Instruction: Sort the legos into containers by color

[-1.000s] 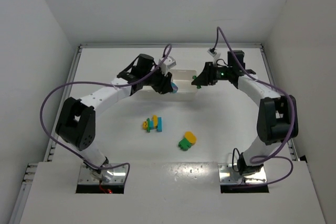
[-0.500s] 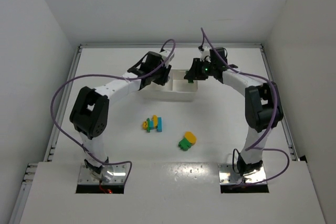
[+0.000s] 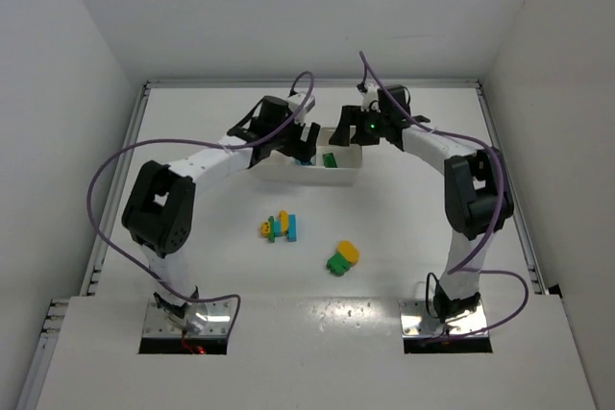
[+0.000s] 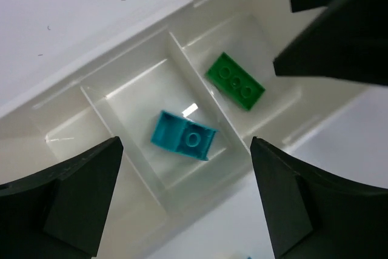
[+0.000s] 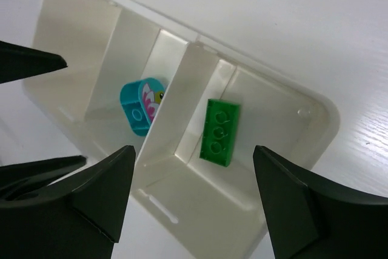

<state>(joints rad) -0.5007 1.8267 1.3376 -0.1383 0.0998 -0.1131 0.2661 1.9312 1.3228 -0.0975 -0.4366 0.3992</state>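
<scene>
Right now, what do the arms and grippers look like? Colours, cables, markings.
Both arms have white links with black joint housings: left arm, right arm. A purple cable loops along each. Gripper fingers are matte black, wedge-shaped. A green light glows at the right wrist. No markings legible.

No readable text, seemingly.

You look down on a white counter [image 3: 192, 266] closed in by three plain white walls: the back wall [image 3: 307, 7], the left wall [image 3: 48, 141] and the right wall [image 3: 567, 141]. A metal rail [image 3: 113, 208] runs along each side edge. The light is even and the shadows are soft.
</scene>
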